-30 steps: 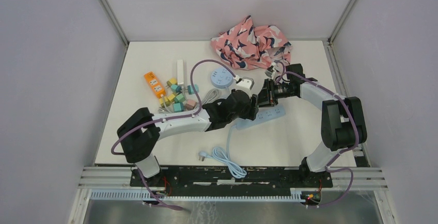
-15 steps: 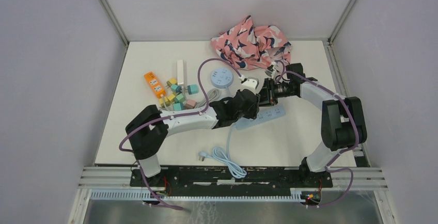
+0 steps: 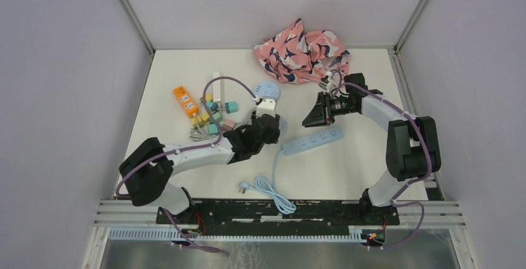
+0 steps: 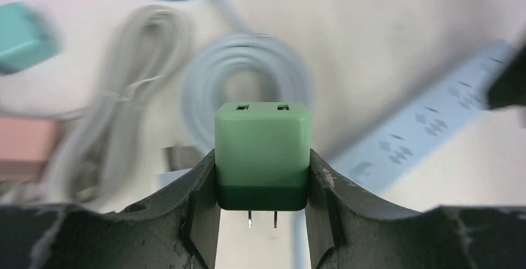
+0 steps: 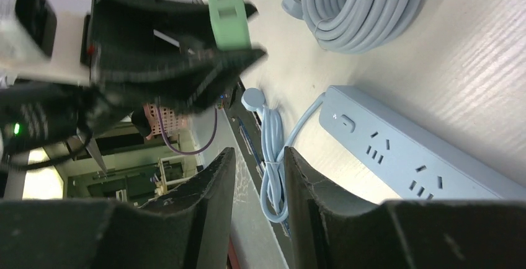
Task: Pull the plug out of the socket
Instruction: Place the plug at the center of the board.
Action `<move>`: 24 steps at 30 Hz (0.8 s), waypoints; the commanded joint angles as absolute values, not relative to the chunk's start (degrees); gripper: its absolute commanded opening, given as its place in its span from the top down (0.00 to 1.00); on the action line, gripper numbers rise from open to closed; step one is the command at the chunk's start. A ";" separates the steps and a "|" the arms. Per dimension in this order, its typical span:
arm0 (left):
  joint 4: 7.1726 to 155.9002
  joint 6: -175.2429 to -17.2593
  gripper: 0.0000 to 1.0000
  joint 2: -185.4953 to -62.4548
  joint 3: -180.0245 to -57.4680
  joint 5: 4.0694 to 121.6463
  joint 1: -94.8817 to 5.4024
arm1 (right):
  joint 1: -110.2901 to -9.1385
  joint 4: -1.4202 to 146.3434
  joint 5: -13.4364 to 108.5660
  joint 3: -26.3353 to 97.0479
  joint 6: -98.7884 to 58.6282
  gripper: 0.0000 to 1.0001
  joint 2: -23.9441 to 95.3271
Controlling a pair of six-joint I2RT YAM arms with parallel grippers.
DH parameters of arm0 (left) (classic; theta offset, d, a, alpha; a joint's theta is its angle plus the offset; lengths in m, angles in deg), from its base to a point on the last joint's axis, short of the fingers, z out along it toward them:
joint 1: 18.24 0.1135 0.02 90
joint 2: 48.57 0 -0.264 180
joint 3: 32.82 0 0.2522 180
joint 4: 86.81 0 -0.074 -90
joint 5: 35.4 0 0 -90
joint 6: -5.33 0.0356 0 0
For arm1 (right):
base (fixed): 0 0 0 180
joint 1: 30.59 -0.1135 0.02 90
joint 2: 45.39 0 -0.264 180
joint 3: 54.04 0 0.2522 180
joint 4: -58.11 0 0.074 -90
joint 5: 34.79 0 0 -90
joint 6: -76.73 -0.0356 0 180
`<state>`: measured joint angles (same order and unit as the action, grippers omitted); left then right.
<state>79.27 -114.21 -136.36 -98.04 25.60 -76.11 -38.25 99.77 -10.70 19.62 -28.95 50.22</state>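
A: Colours on the plug?
B: Two-tone. Pale green up top, dark green at the pronged end.
A: And the power strip?
B: Pale blue. Same for its coiled cable and the round socket.
A: Rest of the table?
B: Off-white top. Pink cloth with navy and white blotches. Orange strip. Small cubes in teal, yellow and pink. Grey cord bundle.
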 commanded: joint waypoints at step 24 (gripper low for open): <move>75.47 -122.90 0.55 -130.68 -89.99 30.28 -48.87 | -36.66 101.40 -11.15 21.96 -25.57 0.59 48.94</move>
